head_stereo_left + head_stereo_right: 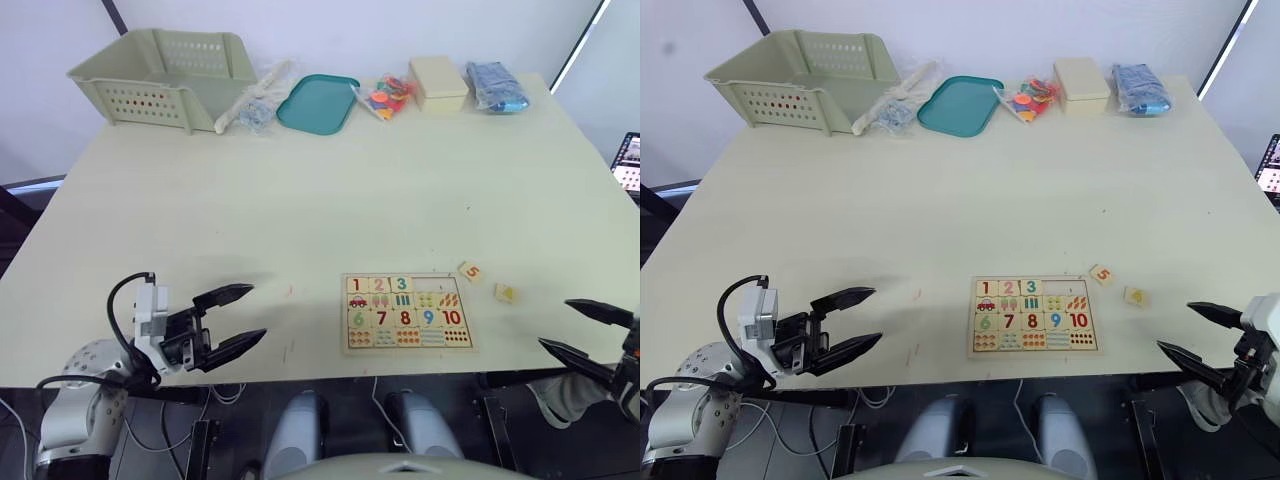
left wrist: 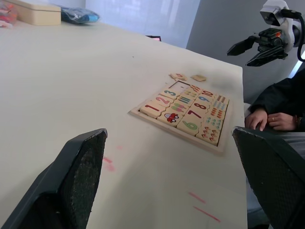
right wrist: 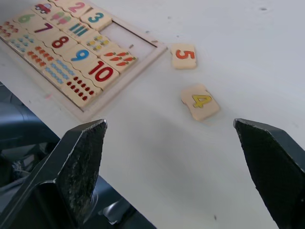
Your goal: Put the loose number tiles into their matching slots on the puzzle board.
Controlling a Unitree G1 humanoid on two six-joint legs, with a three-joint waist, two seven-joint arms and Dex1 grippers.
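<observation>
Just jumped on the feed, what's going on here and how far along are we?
Nothing is being held at this moment. The puzzle board already has tiles 1, 2 and 3 seated in its top row, with two slots empty beside them. The 5 tile and 4 tile lie loose on the table just off the board's right edge. The right gripper hovers near them, jaws open; the left gripper waits open to the board's left.

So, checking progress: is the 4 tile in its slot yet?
Out. The 4 tile lies on the table beside the 5 tile, right of the puzzle board.
</observation>
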